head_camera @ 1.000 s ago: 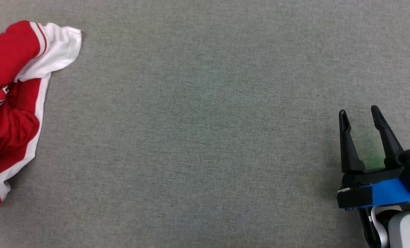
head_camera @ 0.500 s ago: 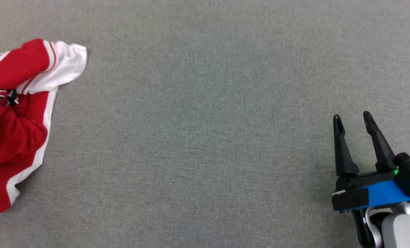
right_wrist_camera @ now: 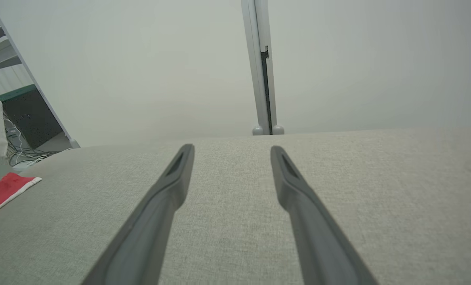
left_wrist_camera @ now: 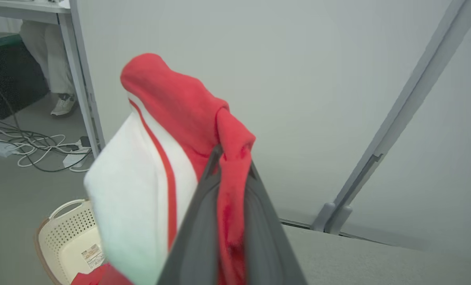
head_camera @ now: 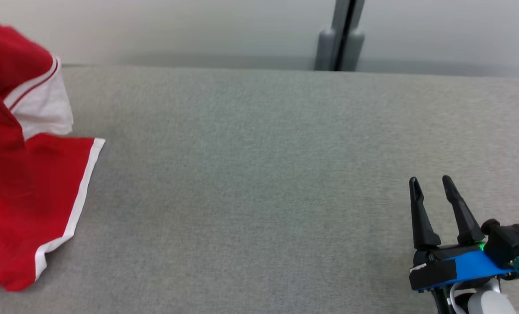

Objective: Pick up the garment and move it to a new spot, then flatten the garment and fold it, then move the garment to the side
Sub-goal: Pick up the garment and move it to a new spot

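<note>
The garment (head_camera: 19, 192) is red with white trim, and it hangs at the head view's left edge with its lower part resting on the grey table (head_camera: 250, 174). In the left wrist view my left gripper (left_wrist_camera: 231, 156) is shut on a red fold of the garment (left_wrist_camera: 180, 114), which drapes over the fingertips with a white sleeve hanging to the left. My right gripper (head_camera: 429, 181) stands open at the lower right of the table, nothing between its fingers (right_wrist_camera: 168, 186). A red and white corner of the garment (right_wrist_camera: 1, 190) lies far to its left.
A pale wall with a grey post (head_camera: 340, 39) runs behind the table's far edge. Beside the table on the floor stand a cream laundry basket (left_wrist_camera: 67, 237) and loose cables (left_wrist_camera: 29, 142). A person's foot (left_wrist_camera: 63, 105) shows beyond a desk leg.
The garment has been lifted from a crumpled heap, so its upper part now hangs above the table. The head camera has tilted up, bringing the wall and table edge into view.
</note>
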### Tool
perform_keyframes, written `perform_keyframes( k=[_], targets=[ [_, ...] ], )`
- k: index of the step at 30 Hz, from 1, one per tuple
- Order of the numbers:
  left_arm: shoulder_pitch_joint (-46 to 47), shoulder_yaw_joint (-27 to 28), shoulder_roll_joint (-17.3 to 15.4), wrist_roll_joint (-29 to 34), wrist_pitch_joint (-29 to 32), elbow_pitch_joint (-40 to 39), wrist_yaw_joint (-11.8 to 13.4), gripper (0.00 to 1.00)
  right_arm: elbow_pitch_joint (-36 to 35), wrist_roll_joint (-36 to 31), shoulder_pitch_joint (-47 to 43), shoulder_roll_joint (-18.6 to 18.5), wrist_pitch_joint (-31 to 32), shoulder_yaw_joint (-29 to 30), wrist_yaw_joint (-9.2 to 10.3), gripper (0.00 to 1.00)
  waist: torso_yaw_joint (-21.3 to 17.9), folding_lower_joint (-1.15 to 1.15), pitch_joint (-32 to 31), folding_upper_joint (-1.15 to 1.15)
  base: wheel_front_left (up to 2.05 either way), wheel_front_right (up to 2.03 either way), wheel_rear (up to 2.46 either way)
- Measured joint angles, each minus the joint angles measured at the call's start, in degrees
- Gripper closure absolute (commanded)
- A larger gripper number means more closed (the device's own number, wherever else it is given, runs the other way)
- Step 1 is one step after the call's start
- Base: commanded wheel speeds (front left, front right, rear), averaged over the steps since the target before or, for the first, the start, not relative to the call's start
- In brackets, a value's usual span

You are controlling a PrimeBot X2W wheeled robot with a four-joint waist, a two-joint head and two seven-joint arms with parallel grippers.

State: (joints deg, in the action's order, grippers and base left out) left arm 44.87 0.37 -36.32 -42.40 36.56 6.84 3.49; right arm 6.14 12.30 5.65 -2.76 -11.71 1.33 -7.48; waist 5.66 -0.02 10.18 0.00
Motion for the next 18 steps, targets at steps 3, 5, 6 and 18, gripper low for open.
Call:
perform_keyframes(
  k=[3,5,6,18],
  targets=[
    [4.0,-3.6,1.8,0.7,1.8,-3.2,-0.5,1.0,1.0,0.6,-0.5,0.0,-0.5,-0.3,0.0,0.0,-1.8,0.0,-2.0,0.0,0.0,0.0,0.0],
    [6.0,-5.7,3.9,0.6,2.6,-5.1,-0.5,1.0,1.4,0.9,-0.7,0.0,-0.8,-0.3,0.0,0.0,-3.3,0.0,-2.9,0.0,0.0,0.0,0.0],
    [6.6,-6.7,4.8,0.6,2.8,-6.0,-0.5,1.0,1.6,1.0,-0.7,0.0,-1.1,-0.4,0.0,0.0,-4.1,0.0,-3.3,0.0,0.0,0.0,0.0],
    [5.6,-17.0,13.4,-0.2,3.7,-9.8,-2.6,1.0,1.5,1.1,-0.8,0.0,-1.4,-0.1,0.0,0.0,-14.8,0.02,-4.3,0.0,0.0,0.0,0.0]
  ],
)
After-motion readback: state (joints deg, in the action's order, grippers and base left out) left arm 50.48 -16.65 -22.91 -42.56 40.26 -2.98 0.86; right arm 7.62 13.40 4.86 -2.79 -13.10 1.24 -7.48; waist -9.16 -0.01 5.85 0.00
